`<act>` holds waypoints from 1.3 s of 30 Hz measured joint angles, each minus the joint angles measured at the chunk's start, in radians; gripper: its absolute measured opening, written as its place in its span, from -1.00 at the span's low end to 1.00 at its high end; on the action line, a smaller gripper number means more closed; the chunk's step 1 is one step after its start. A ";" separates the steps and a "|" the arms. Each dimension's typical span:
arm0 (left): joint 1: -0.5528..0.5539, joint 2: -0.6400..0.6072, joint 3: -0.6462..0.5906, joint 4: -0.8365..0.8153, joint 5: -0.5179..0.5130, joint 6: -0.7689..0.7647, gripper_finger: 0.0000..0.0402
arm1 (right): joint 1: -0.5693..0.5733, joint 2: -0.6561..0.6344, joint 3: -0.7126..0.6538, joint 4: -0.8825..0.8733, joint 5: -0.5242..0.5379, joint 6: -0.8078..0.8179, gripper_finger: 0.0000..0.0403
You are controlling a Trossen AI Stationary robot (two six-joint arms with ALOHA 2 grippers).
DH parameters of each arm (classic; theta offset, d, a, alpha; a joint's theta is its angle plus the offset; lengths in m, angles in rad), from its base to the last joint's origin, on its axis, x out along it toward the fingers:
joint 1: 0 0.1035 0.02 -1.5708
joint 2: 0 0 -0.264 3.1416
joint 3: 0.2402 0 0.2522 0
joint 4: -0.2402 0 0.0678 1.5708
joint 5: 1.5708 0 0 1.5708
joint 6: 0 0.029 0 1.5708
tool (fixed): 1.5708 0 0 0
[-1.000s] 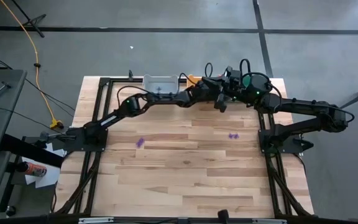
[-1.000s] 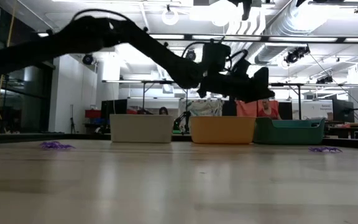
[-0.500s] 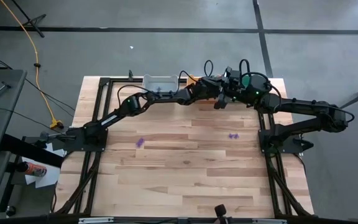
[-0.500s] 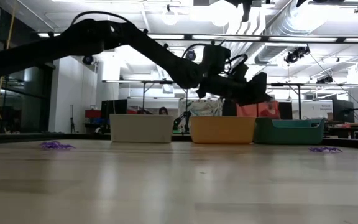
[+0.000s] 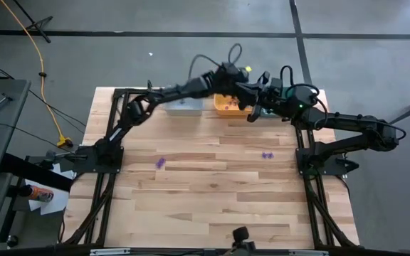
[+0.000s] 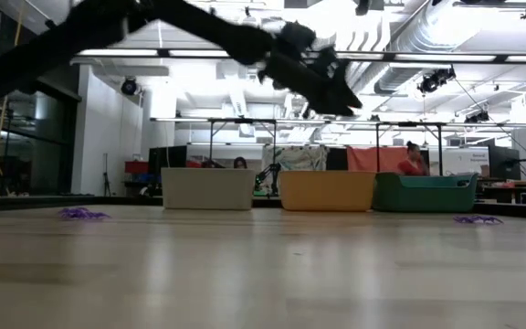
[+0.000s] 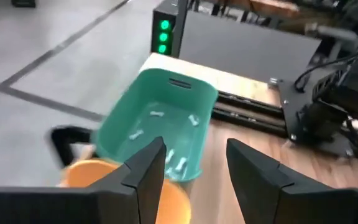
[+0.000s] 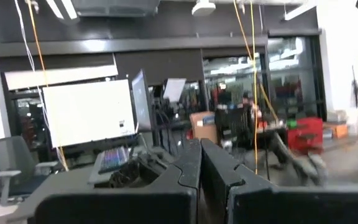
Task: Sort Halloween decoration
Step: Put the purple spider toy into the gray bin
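Two small purple clusters of Halloween decoration lie on the wooden table, one left of centre and one toward the right. At the far edge a grey bin, an orange bin and a teal bin stand in a row. My left gripper hangs open and empty, high above the orange and teal bins. Small pale pieces lie in the teal bin. My right gripper is shut and empty by the teal bin, pointing level into the room.
The black arm frames run along the table's left and right sides. The near half of the table shows bare wood. A person shows in the room behind the teal bin.
My left gripper has risen well above the bins and drawn back toward the table's far edge, tipping nose-down. My right arm has moved only slightly. The purple clusters have stayed where they were.
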State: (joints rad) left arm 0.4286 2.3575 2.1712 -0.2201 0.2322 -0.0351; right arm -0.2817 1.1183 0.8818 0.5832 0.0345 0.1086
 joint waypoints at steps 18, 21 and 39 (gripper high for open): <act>-0.019 -0.653 -0.660 0.028 0.142 -0.085 -0.40 | 0.000 -0.002 0.000 -0.001 -0.010 -0.038 -1.00; -0.054 -0.808 -0.952 0.333 0.140 -0.176 -0.42 | 0.000 -0.002 0.000 -0.041 -0.036 -0.038 -1.00; -0.241 -1.380 -1.549 0.646 -0.180 -0.189 -0.43 | 0.001 -0.002 0.000 -0.311 -0.069 0.022 -1.00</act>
State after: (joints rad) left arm 0.1875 0.9773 0.6224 0.4258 0.0523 -0.2243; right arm -0.2810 1.1164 0.8818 0.2722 -0.0349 0.1310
